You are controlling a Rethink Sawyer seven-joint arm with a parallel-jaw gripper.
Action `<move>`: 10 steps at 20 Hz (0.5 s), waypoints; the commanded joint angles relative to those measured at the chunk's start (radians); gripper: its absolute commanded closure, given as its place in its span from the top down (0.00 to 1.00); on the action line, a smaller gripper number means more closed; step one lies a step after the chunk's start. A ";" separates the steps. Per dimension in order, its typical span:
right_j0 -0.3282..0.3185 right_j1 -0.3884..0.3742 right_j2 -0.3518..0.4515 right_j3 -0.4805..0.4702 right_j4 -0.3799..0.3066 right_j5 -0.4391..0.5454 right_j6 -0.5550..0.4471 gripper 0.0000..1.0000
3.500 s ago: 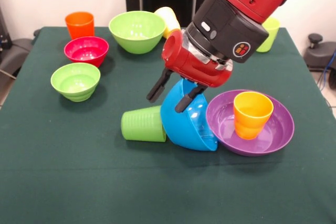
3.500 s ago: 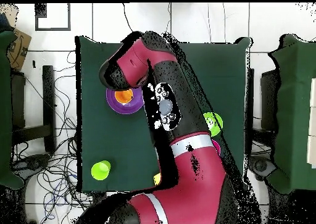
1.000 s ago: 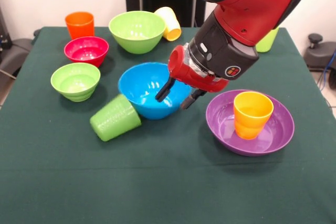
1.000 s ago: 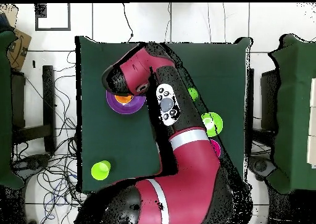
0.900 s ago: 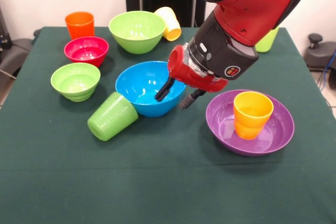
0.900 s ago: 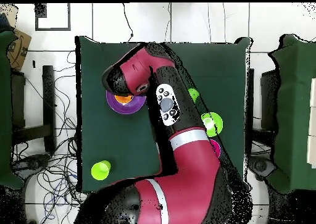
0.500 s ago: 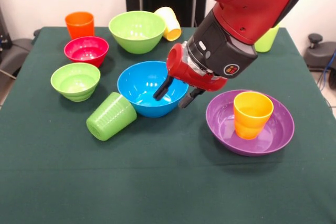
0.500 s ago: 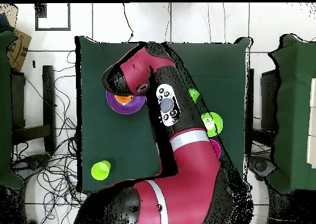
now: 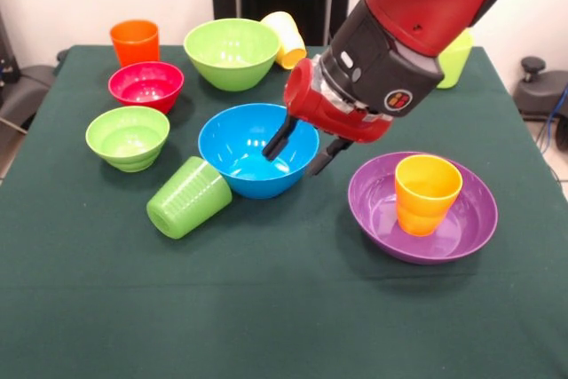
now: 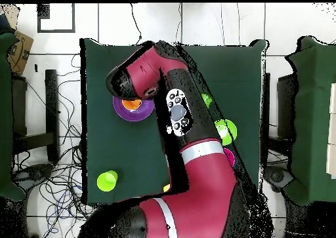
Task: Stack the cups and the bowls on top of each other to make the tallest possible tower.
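Where arm (image 10: 177, 117) covers overhead table, blue bowl (image 9: 244, 153) hidden, gripper (image 9: 302, 150) straddling rim

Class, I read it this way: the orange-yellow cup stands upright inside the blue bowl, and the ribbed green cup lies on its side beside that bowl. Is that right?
Not quite. The front view shows the orange-yellow cup standing upright inside the purple bowl, not the blue bowl. The ribbed green cup does lie on its side beside the blue bowl.

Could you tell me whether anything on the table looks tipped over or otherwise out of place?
Yes: the ribbed green cup lies on its side against the blue bowl, and the pale yellow cup leans tilted behind the large lime bowl.
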State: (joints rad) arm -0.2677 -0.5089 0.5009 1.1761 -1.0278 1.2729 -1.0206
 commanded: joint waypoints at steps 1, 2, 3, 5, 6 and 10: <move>0.000 -0.012 -0.003 0.048 0.064 0.049 0.044 1.00; 0.001 -0.009 -0.004 0.042 0.070 0.050 0.052 1.00; 0.006 -0.010 -0.007 0.043 0.075 0.049 0.069 1.00; 0.007 -0.012 -0.005 0.036 0.103 0.057 0.100 1.00; 0.010 -0.012 -0.009 0.030 0.104 0.051 0.110 1.00; 0.008 0.006 -0.023 0.018 0.120 0.034 0.162 1.00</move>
State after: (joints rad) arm -0.2679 -0.5381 0.5008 1.1761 -0.9347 1.2729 -1.0206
